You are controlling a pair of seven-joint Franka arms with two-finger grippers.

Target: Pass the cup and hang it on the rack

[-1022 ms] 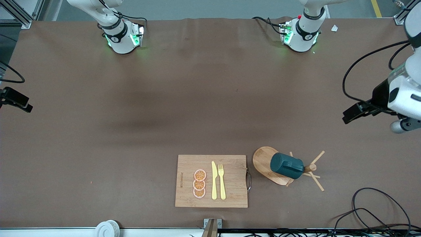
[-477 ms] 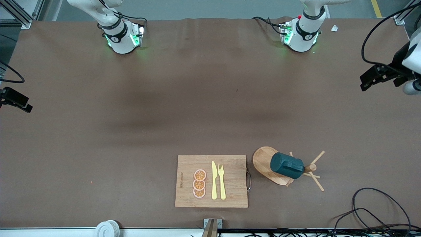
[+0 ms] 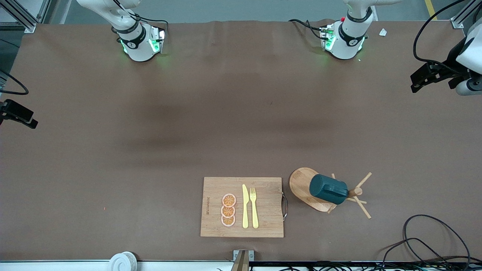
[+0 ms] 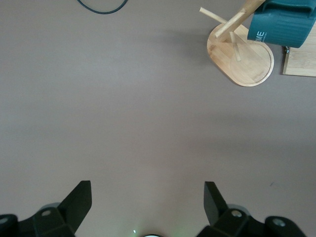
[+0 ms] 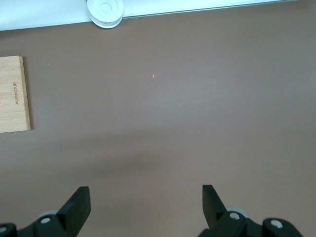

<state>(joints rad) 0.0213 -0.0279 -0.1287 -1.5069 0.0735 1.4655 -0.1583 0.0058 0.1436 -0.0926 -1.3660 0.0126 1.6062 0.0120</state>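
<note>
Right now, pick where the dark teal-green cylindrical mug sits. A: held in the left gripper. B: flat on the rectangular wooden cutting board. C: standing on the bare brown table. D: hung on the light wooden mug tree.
D: the dark teal-green cylindrical mug hangs tilted on a peg of the light wooden mug tree, above its oval base, with no gripper touching it.

On the table there is one cup (image 3: 328, 189), hanging on one rack (image 3: 305, 184). One cutting board (image 3: 263, 222) carries three orange slices (image 3: 228, 210), one knife (image 3: 245, 207) and one fork (image 3: 253, 207). One white roll (image 3: 122, 261) sits at the table's front edge.
</note>
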